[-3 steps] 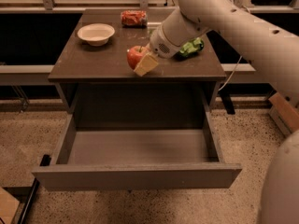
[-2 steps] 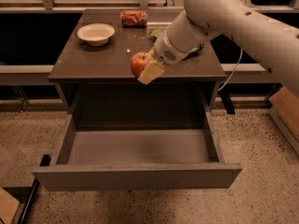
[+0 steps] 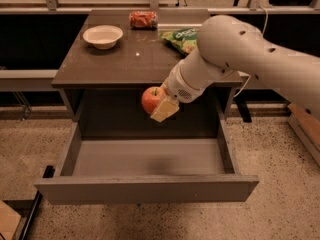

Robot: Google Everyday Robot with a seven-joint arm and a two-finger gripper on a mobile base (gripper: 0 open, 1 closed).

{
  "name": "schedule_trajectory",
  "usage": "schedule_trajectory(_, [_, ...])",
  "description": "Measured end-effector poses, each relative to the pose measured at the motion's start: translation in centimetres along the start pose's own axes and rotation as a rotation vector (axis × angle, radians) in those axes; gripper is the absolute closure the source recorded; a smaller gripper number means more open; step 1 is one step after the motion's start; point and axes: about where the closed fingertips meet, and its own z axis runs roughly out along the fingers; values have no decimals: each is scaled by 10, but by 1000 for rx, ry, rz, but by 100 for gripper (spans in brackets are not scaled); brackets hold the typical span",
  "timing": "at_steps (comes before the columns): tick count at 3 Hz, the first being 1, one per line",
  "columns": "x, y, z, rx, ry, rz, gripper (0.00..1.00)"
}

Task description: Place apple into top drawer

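Note:
My gripper is shut on the red-orange apple and holds it in the air past the table's front edge, above the back part of the open top drawer. One cream-coloured finger pad shows on the apple's near side. The drawer is pulled fully out below the grey table, and its grey inside is bare. My white arm comes in from the right.
On the table stand a white bowl at the back left, a red soda can lying at the back, and a green chip bag at the right, partly behind my arm. A speckled floor surrounds the drawer.
My gripper has carried the apple from over the table's front edge forward and down. It now hangs over the open drawer.

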Motion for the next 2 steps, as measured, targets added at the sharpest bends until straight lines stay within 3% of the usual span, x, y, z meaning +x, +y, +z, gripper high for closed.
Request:
schedule_trajectory(1, [22,16,15,46,-9,26,100])
schedule_trajectory(2, [39,17,37,97,-25,53,100])
